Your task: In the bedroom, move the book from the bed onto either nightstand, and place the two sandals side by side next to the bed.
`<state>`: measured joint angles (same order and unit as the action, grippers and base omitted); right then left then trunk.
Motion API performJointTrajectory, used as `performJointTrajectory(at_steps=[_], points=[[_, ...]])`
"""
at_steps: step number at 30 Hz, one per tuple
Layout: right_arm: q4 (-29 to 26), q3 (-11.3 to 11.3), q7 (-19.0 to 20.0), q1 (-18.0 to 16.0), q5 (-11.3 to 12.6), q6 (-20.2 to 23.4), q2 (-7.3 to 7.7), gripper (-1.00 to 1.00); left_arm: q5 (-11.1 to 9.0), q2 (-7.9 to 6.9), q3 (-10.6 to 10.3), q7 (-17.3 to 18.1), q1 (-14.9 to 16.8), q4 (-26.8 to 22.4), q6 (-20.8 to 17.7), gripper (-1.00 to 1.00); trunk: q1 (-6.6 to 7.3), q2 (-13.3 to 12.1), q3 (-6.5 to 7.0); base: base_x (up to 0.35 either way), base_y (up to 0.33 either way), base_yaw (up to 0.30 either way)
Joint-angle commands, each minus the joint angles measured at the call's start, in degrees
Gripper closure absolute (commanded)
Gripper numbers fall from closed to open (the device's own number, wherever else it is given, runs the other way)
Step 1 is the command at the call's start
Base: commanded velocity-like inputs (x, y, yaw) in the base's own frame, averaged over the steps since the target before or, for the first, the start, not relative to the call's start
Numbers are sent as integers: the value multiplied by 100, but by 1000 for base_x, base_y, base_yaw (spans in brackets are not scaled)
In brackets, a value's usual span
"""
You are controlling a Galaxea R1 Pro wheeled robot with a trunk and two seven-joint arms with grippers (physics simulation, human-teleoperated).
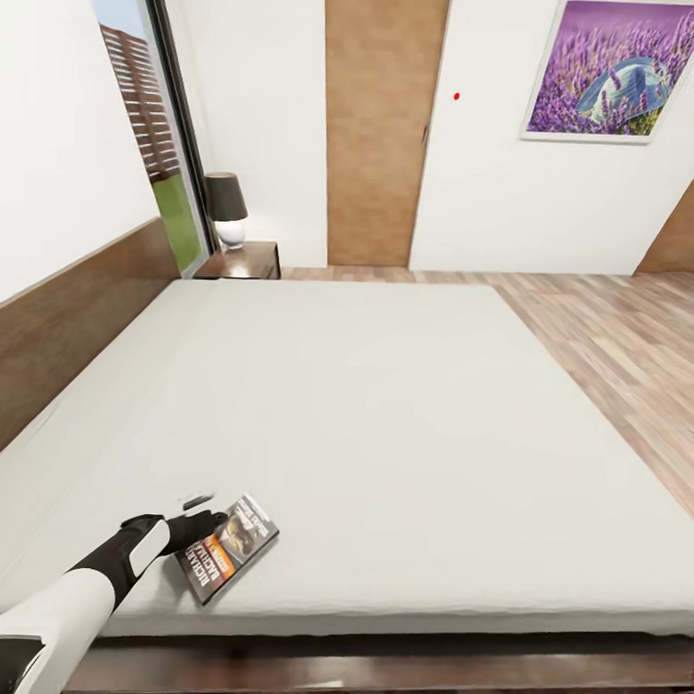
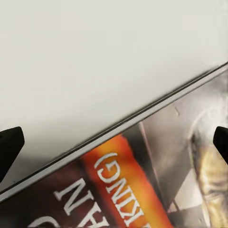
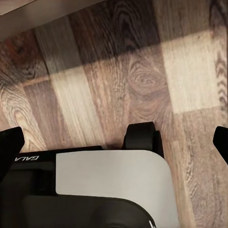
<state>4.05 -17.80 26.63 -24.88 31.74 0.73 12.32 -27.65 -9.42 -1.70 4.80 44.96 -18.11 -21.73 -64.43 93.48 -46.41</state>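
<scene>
Now, book [image 1: 229, 548] beside left tool [image 1: 203, 517], apart

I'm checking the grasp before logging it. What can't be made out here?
- Left gripper, head view: its own body hides whether the fingers touch the book.
- Book, left wrist view: title cut off by the edge.
- Nightstand, head view: partly behind the bed.

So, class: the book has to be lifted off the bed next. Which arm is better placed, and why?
Left. The left gripper is at the book on the bed, fingers apart astride its edge. The right gripper points down at the wood floor.
</scene>
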Motion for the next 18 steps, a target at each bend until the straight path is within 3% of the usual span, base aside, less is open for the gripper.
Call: performJointTrajectory(at_steps=[1,18], points=[[19,-40,34,-8,61,7,-1,-100,-183,133,-6,39,-5,0,-45,-100,-1,2,-6,0,0,-216],[17,-40,33,-9,61,7,-1,-100,-181,132,-6,38,-5,0,-49,-100,-1,2,-6,0,0,-33]])
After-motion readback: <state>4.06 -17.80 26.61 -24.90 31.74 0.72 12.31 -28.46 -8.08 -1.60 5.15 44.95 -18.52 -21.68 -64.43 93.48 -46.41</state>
